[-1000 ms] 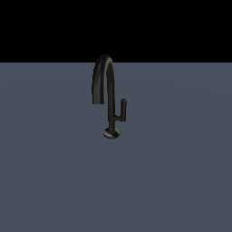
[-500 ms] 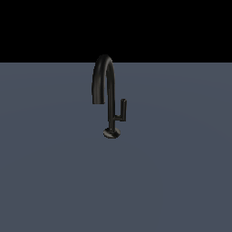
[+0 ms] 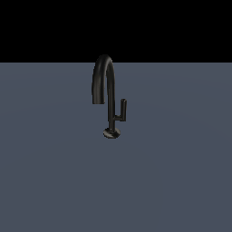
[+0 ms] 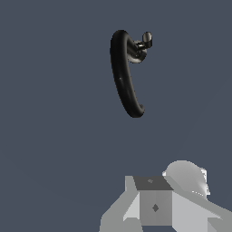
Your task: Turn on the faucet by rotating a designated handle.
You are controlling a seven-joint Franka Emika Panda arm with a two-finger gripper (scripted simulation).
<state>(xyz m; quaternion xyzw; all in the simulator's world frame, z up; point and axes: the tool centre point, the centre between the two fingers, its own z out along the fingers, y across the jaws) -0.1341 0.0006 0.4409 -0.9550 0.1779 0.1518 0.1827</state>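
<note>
Right now you have the faucet (image 3: 108, 95) standing upright on the grey surface (image 3: 181, 172), its handle (image 3: 122, 111) on the exterior view's right of the stem. From the wrist, the tool (image 4: 156, 206) sits well apart from the faucet; you cannot tell whether it is clenched.

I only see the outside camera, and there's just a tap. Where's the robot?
Observer: Its claw shows only in the wrist view, as grey blocks at the picture's edge, well apart from the faucet.
Operator: Is it touching the little handle?
Observer: No. The wrist view looks down on the handle, which stands free beside the stem with nothing on it.
Operator: Is the claw open?
Observer: I cannot tell from the wrist view.
</note>
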